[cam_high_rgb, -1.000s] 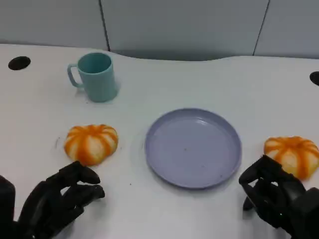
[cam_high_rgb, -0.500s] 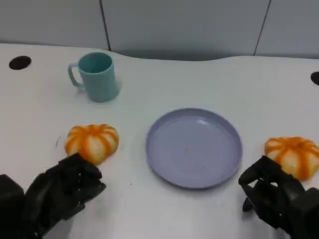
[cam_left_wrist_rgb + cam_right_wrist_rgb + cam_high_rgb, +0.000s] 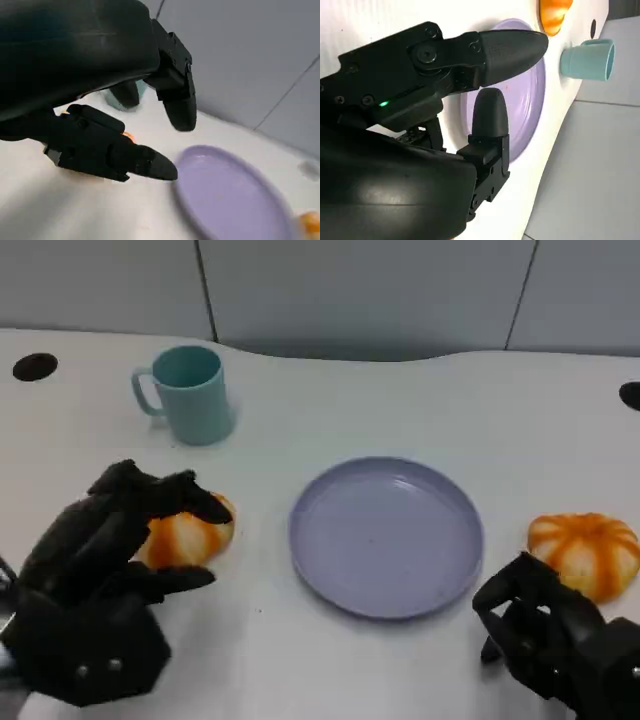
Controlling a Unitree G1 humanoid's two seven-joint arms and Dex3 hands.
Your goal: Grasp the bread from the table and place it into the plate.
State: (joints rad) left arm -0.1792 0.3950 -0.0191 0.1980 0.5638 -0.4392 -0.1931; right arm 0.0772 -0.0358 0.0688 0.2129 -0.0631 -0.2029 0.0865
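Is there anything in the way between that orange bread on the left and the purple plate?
Nothing visible. The left hand is right over the bread, and only bare white table lies between it and the plate. The teal mug stands farther back, off that path.

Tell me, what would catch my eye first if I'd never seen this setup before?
Probably the big black left hand at the table's near left, fingers spread over an orange-striped bread without clearly gripping it. Next, the empty lavender plate at the centre, with a second bread to its right, just beyond the right hand. A teal mug stands farther back on the left.
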